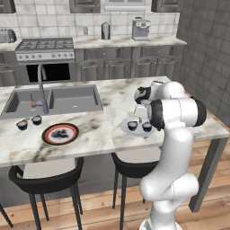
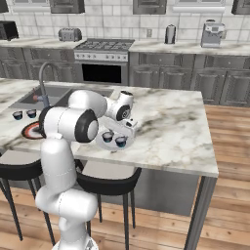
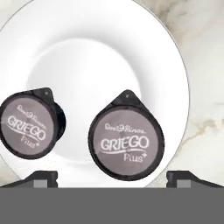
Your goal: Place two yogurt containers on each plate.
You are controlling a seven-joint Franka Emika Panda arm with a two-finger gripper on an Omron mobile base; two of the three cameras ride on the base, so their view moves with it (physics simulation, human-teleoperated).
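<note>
Gripper: gripper (image 3: 112, 178) is standing released above the white plate (image 3: 105, 48), its two dark fingertips (image 3: 41, 178) spread wide at the bottom of the hand view and touching nothing.
Cups on white plate: two yogurt containers are sitting on the white plate; in the hand view one yogurt container (image 3: 126, 142) is lying between the fingertips at 5 o'clock of the plate, and the other yogurt container (image 3: 29, 123) is resting at 8 o'clock, within the plate's edge.
Same pair from the base: in the left base view they are showing as two dark cups (image 1: 132, 125) (image 1: 147, 127) side by side, just apart, on the pale plate beside the arm.
Patterned plate: red-rimmed plate (image 1: 60, 133) is lying bare on the marble counter (image 1: 94, 134) in front of the sink (image 1: 54, 99).
Remaining cups: two more yogurt containers (image 1: 22, 125) (image 1: 36, 120) are standing on the counter at 10 o'clock of the red-rimmed plate, near it but off it.
</note>
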